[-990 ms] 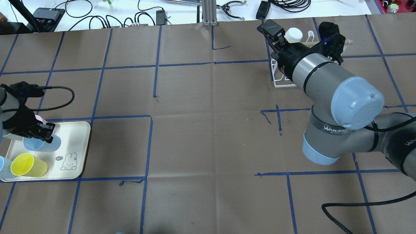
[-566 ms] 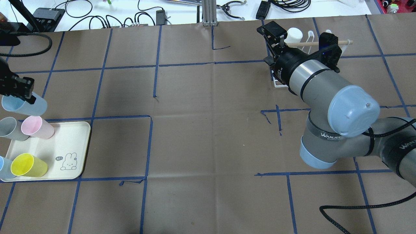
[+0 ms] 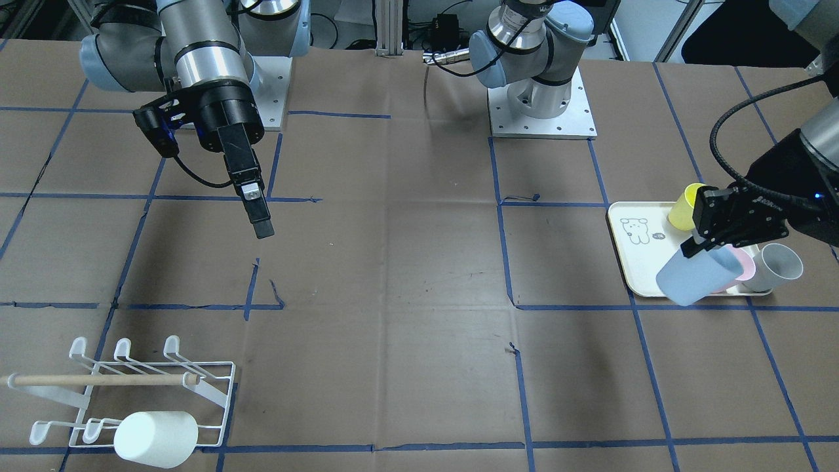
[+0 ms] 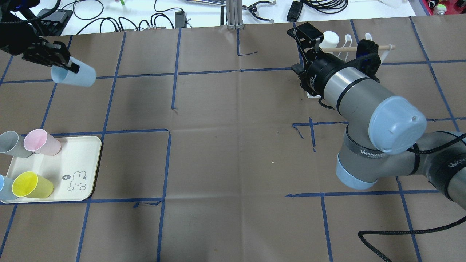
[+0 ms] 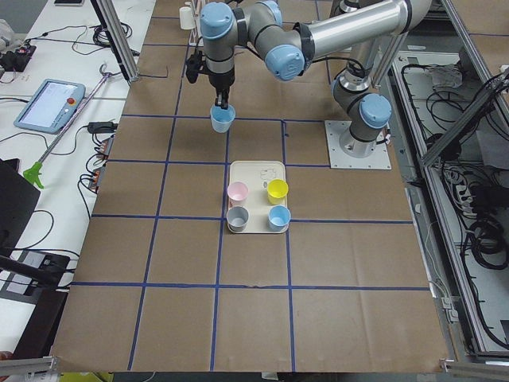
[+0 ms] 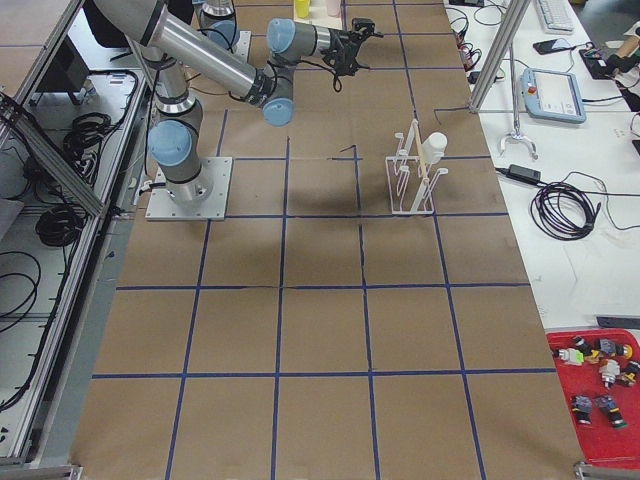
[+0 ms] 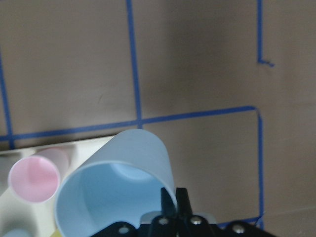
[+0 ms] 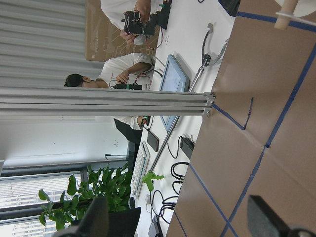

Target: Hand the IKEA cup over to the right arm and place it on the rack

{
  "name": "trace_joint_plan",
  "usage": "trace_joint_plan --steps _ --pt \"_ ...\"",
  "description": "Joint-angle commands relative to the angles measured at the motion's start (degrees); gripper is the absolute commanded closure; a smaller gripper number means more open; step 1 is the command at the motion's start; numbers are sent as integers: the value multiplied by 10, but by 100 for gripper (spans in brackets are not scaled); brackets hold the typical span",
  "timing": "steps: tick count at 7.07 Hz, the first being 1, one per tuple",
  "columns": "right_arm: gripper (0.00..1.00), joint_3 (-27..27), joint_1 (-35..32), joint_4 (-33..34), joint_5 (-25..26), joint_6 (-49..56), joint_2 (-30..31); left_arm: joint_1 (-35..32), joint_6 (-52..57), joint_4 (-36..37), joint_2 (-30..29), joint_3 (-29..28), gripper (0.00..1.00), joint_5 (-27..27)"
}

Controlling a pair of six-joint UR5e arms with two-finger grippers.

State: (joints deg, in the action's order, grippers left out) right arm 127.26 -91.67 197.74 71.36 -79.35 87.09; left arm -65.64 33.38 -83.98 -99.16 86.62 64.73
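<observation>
My left gripper [image 4: 65,64] is shut on the rim of a pale blue IKEA cup [image 4: 74,76] and holds it in the air over the table's far left. The cup also shows in the front view [image 3: 688,280] and fills the left wrist view [image 7: 113,182]. My right gripper [image 4: 299,51] is open and empty, in the air just on the near side of the white wire rack [image 4: 340,48]. The right wrist view shows its two fingertips [image 8: 96,217] far apart. The rack [image 3: 98,379] has a wooden dowel across it and a white cup [image 3: 156,438] on one prong.
A cream tray [image 4: 83,171] at the near left holds a pink cup [image 4: 42,142], a grey cup [image 4: 12,143], a yellow cup [image 4: 31,185] and another blue cup [image 4: 3,183]. Cables and tools lie beyond the table's far edge. Operators show in the right wrist view.
My left gripper has lifted the blue cup off the tray and carried it up and toward the far left. My right arm has shifted slightly at the rack.
</observation>
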Motion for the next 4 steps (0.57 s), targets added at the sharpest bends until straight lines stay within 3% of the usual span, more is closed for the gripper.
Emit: trace_joint_plan --steps 1,4 --pt "0 0 0 -7 7 -2 -2 -18 23 101 -35 14 100 -203" --pt "0 0 0 -9 7 4 -3 -86 23 319 -43 91 100 -337"
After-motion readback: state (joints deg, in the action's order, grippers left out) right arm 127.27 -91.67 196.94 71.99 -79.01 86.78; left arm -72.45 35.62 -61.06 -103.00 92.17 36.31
